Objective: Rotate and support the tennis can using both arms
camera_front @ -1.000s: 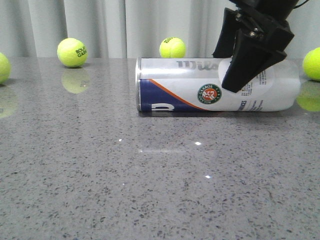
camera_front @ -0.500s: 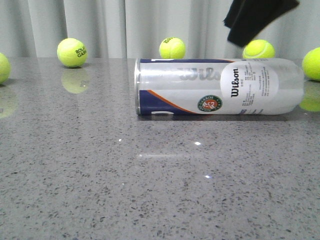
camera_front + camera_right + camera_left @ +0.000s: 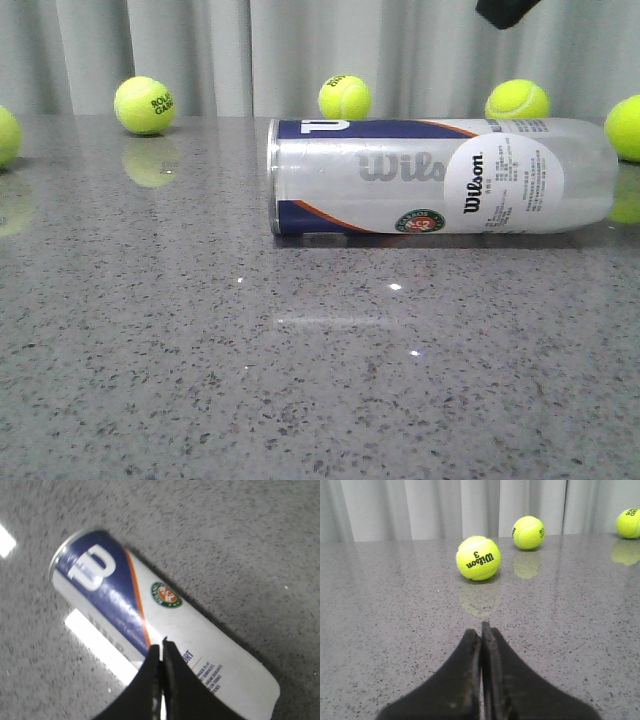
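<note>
The tennis can (image 3: 440, 177) lies on its side on the grey table, its round end to the left, the white Wilson oval facing me and the Roland Garros badge low on its side. It also shows in the right wrist view (image 3: 150, 625). My right gripper (image 3: 161, 649) is shut and empty, raised above the can; only a black tip (image 3: 505, 10) shows at the top of the front view. My left gripper (image 3: 481, 630) is shut and empty, low over bare table. It is out of the front view.
Yellow tennis balls lie along the back near the curtain (image 3: 145, 104) (image 3: 345, 96) (image 3: 516, 100), one at each side edge (image 3: 625, 127) (image 3: 5, 135). In the left wrist view a Wilson 3 ball (image 3: 478, 558) sits ahead of the fingers, with two more beyond (image 3: 528, 532) (image 3: 628, 523).
My right gripper has let go of contact with the can and risen up until only its black tip shows at the top of the front view. The can has rolled, turning the badge downward and the Wilson oval toward me.
</note>
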### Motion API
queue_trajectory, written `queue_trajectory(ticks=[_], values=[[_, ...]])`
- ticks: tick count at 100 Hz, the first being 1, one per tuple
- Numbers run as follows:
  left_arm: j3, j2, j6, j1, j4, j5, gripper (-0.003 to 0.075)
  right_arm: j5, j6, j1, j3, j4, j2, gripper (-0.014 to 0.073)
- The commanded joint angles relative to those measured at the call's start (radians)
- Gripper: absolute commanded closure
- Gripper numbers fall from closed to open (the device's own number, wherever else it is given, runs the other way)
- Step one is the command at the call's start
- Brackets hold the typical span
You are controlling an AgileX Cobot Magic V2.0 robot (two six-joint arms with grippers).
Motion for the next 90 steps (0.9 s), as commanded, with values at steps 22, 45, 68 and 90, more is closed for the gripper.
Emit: queue_trajectory(ticks=[22, 45, 68, 90], values=[[0.044, -0.036, -0.011, 0.001, -0.008, -0.074, 0.0739, -0.431, 0.208, -0.008, 0.308, 0.034, -0.277, 0.0655], [0.044, -0.036, -0.011, 0.001, -0.008, -0.074, 0.0739, -0.625, 0.19, -0.008, 0.562, 0.033, -0.539, 0.0655], [0.044, -0.036, -0.011, 0.001, -0.004, -0.087, 0.0739, -0.665, 0.19, -0.008, 0.72, 0.033, -0.788, 0.0655], [0.044, -0.036, -0.011, 0.001, -0.004, -0.131, 0.0739, -0.657, 0.19, -0.008, 0.798, 0.033, -1.038, 0.0655]])
